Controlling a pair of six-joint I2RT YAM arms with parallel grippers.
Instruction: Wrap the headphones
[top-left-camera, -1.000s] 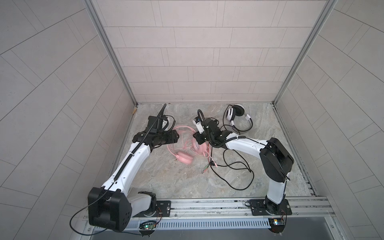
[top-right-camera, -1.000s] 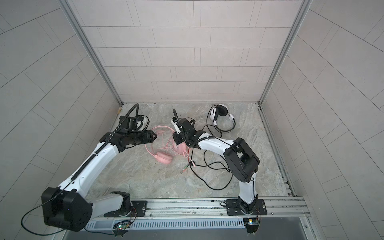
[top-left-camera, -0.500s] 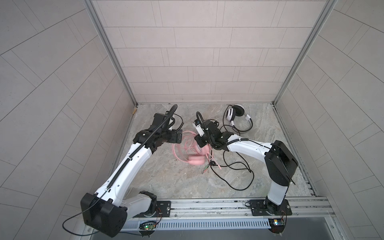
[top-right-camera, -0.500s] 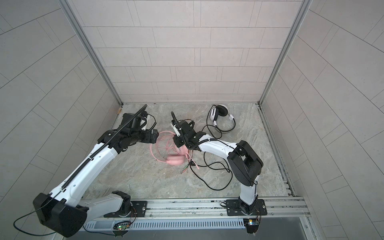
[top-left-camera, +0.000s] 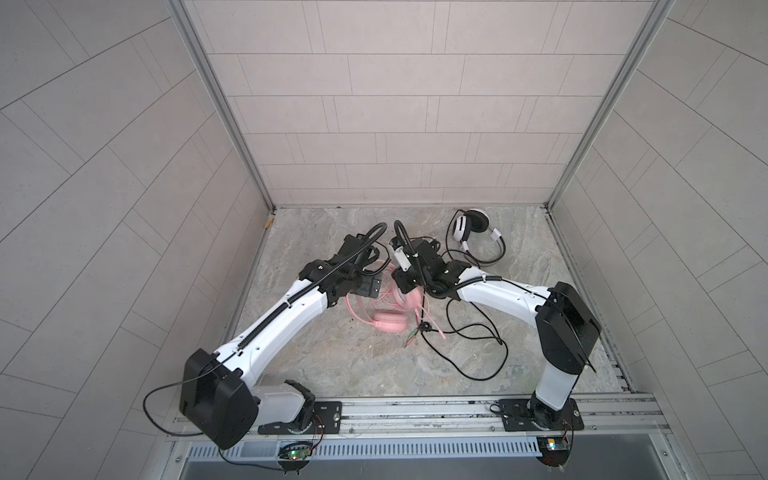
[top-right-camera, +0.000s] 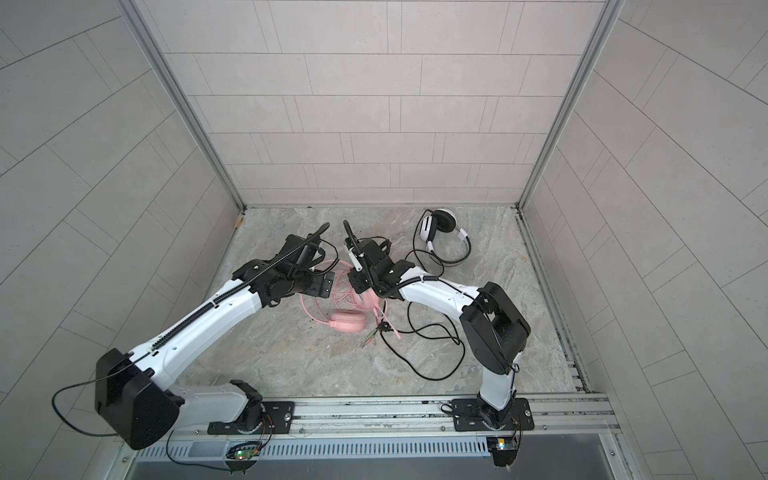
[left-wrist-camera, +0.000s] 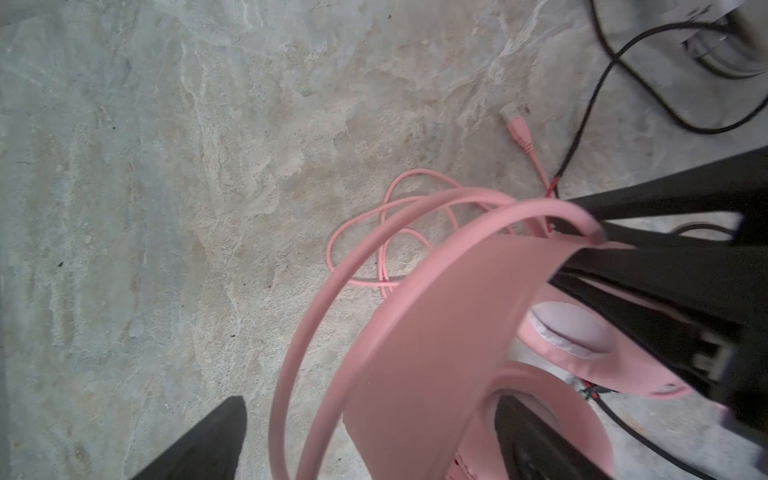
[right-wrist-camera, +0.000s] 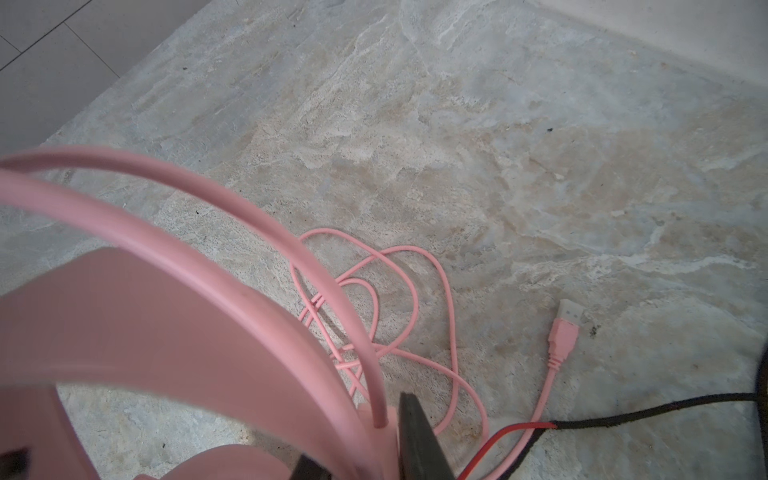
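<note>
Surface (top-left-camera: 332, 365): stone-patterned, held both headsets.
Left claw (left-wrist-camera: 370, 403): released, fingers wide apart on either side of the pink headband.
Right claw (right-wrist-camera: 357, 432): clenched on the same headband.
Pink headphones (top-left-camera: 390, 322): mid-surface between the claws, band raised, one ear cup down.
White-and-black headphones (top-left-camera: 469, 226): lay toward the back right, well apart.
Black cable (right-wrist-camera: 665, 409): sprawled in loose loops.
Pink cable (right-wrist-camera: 546, 390): loose tangle beside its headset.
USB plug (right-wrist-camera: 563, 336): lay flat.

The floor (top-left-camera: 353, 365) is bare in the near middle and in the far left corner. In the middle the pink headphones (top-left-camera: 390, 324) and their thin pink cable (right-wrist-camera: 545, 395) block the way. The black cable (right-wrist-camera: 623, 417) loops over the near right. The white-and-black headphones (top-left-camera: 473, 232) fill the far right corner.
</note>
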